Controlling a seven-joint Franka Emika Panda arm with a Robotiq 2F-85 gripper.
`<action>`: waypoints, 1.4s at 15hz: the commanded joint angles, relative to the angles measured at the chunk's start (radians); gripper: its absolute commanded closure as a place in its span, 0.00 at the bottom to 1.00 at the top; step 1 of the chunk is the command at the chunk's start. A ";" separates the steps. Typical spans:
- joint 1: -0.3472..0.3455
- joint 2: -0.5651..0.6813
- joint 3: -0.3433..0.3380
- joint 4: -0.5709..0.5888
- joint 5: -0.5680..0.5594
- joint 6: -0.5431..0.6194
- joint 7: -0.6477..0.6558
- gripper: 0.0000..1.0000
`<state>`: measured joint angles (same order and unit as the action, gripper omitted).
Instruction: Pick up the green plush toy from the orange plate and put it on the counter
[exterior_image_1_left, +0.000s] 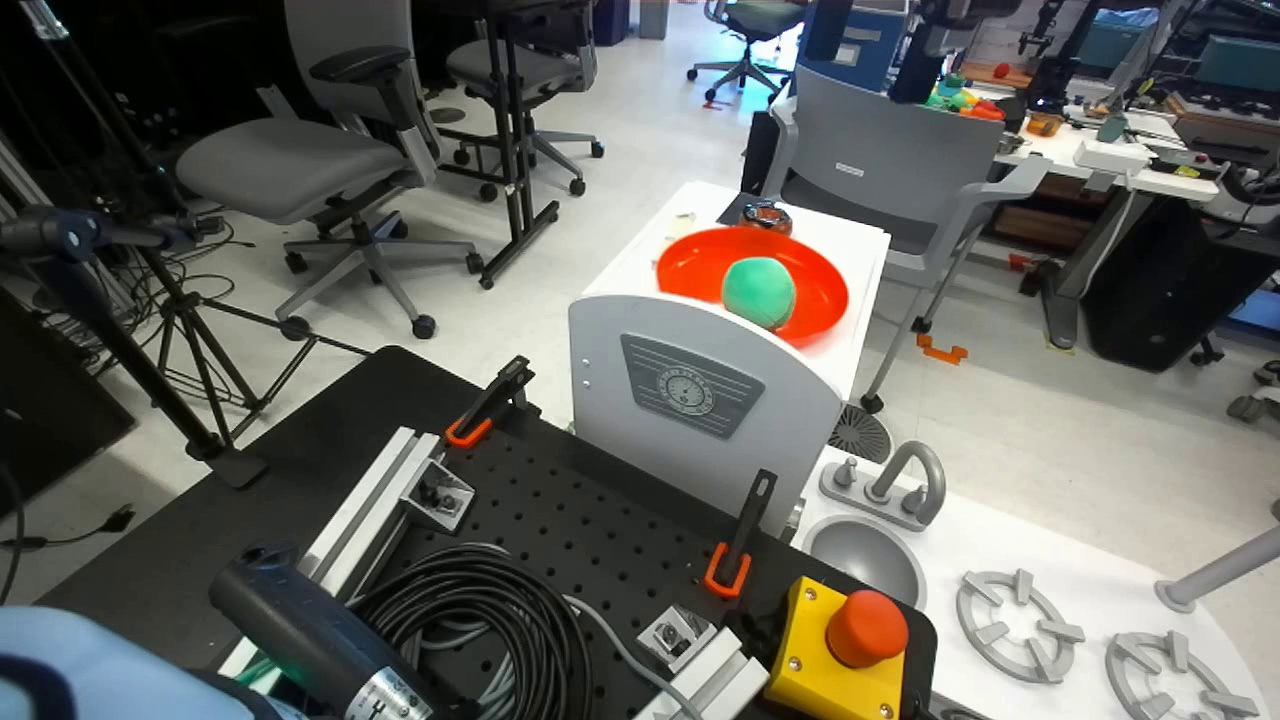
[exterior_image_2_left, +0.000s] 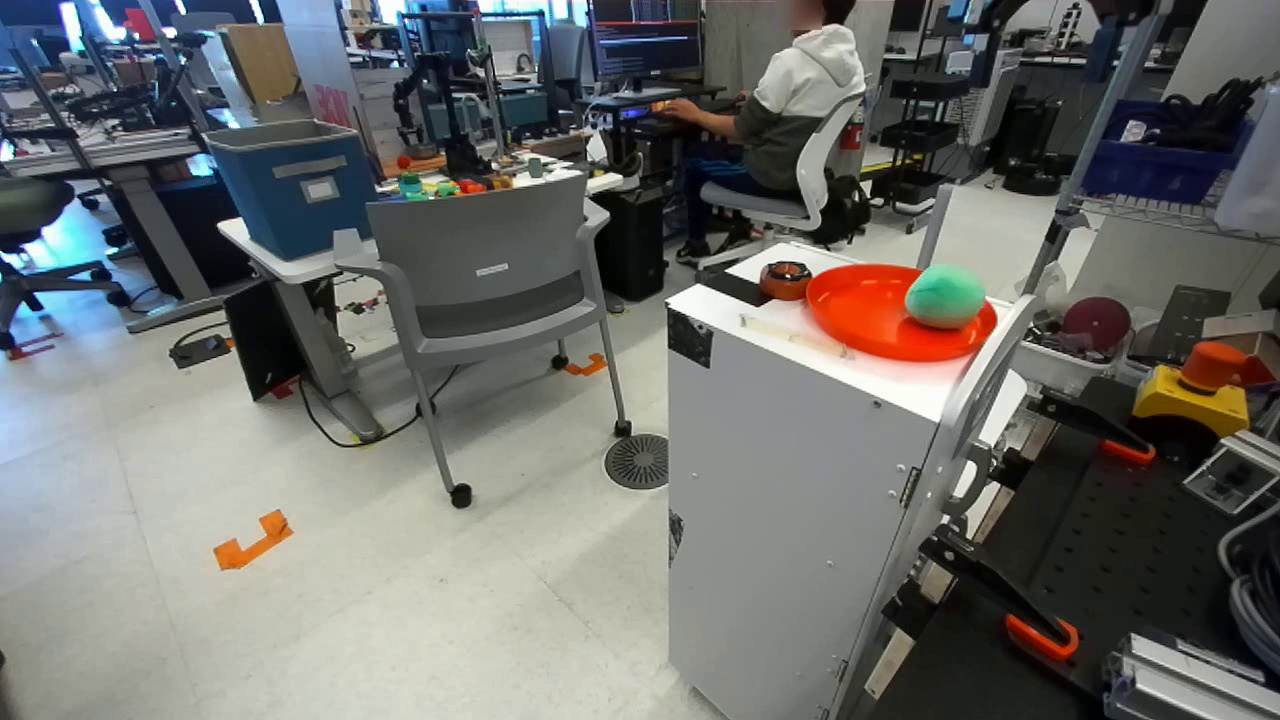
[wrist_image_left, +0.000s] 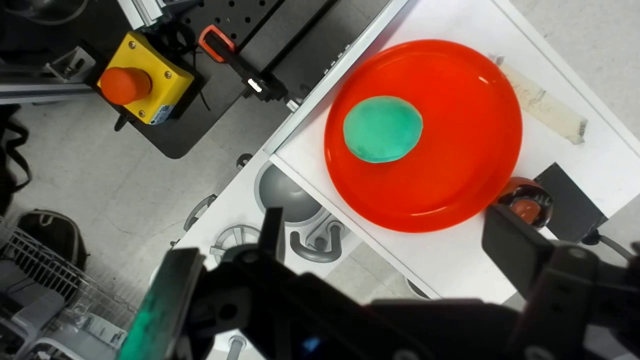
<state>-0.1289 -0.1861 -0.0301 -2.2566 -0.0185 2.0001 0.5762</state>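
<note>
Wrist view showed the green plush toy (wrist_image_left: 383, 129) on the left part of the orange plate (wrist_image_left: 465, 145), up near the top. At the bottom, the gripper (wrist_image_left: 392, 235) had its fingers (wrist_image_left: 517, 247) wide apart.

Green plush toy (wrist_image_left: 383, 129): rested off-center on the orange plate (wrist_image_left: 470, 135).
Orange plate: lay flat on the white table (wrist_image_left: 445, 260).
Jaws: stood wide apart.

No readable text; labels (exterior_image_2_left: 320, 189) on grey chair (exterior_image_2_left: 475, 235), blue bin (exterior_image_2_left: 255, 205) too small.
</note>
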 joint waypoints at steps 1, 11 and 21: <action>0.001 0.013 -0.005 0.025 -0.009 -0.019 -0.005 0.00; -0.003 0.081 -0.014 0.071 -0.009 -0.023 0.003 0.00; 0.022 0.060 -0.028 0.067 0.117 0.005 -0.126 0.00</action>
<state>-0.1236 -0.0820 -0.0532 -2.1718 0.0594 1.9860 0.4955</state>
